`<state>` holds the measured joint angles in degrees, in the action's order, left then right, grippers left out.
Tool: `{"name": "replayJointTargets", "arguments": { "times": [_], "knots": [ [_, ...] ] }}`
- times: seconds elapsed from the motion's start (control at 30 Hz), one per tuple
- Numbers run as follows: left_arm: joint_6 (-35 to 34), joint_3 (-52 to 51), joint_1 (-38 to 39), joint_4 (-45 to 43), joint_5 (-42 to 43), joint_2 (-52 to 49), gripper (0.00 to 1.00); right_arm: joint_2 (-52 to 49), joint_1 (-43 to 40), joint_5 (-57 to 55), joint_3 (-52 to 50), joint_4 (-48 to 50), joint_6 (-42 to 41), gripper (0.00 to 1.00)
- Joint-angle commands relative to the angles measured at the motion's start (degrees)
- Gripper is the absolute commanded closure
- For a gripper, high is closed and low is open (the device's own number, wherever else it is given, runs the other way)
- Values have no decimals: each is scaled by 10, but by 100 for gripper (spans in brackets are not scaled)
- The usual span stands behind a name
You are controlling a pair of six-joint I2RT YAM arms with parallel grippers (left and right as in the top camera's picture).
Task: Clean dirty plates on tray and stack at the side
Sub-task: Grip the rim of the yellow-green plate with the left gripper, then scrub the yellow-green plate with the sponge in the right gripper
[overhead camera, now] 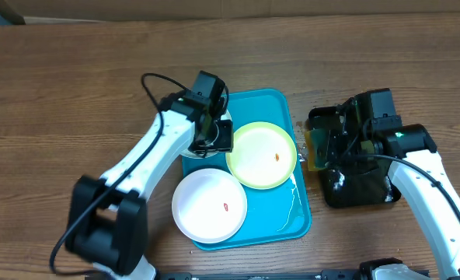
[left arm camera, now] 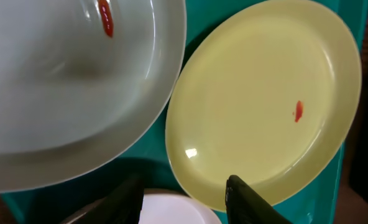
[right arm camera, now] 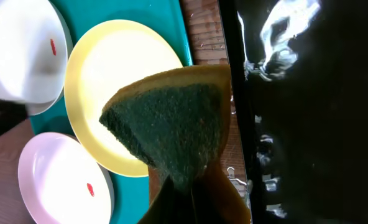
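Observation:
The cyan tray [overhead camera: 298,210] holds three plates. A light green plate [overhead camera: 263,155] lies at its right, with a red speck. A white plate [overhead camera: 209,204] with a red speck lies at the front. The third, a white plate [left arm camera: 171,213], is mostly hidden under my left gripper [overhead camera: 214,132] at the tray's far left. In the left wrist view the left gripper [left arm camera: 181,208] is open, its fingers on either side of the front white plate's edge. My right gripper [right arm camera: 193,193] is shut on a yellow-and-green sponge [right arm camera: 171,124], held between the tray and the black tray.
A glossy black tray [overhead camera: 362,190], wet inside, sits right of the cyan tray, under the right arm. Water streaks lie on the cyan tray's right side [overhead camera: 292,204]. Brown wooden table [overhead camera: 59,93] surrounds everything.

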<state>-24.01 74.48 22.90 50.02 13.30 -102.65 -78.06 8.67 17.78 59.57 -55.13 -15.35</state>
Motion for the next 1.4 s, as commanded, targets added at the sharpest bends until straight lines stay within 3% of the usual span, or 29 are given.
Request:
{"name": "replayJointTargets", "arguments": {
  "times": [0.0,0.27,0.37,0.47,0.73,1.0,1.17,1.37],
  "knots": [
    [-24,-4,0,-12,33,-42,54,12,1,6,13,3,4,96],
    [-24,-4,0,-19,63,-116,65,12,2,28,13,8,4,96],
    [-26,-4,-1,-23,62,-127,77,12,14,43,13,23,3,96],
    [-26,-4,-1,-23,60,-130,96,9,49,41,12,50,-15,96],
    [-26,-4,-1,-23,58,-130,96,-78,157,-9,11,157,-120,96],
    [-26,-4,-1,-23,58,-130,96,-199,196,-27,11,230,-215,96],
    [-29,-4,-1,-28,58,-130,96,-262,195,-67,11,217,-273,96],
    [-35,-4,-2,-42,58,-130,96,-294,163,-166,11,132,-334,96]
  ]
}}
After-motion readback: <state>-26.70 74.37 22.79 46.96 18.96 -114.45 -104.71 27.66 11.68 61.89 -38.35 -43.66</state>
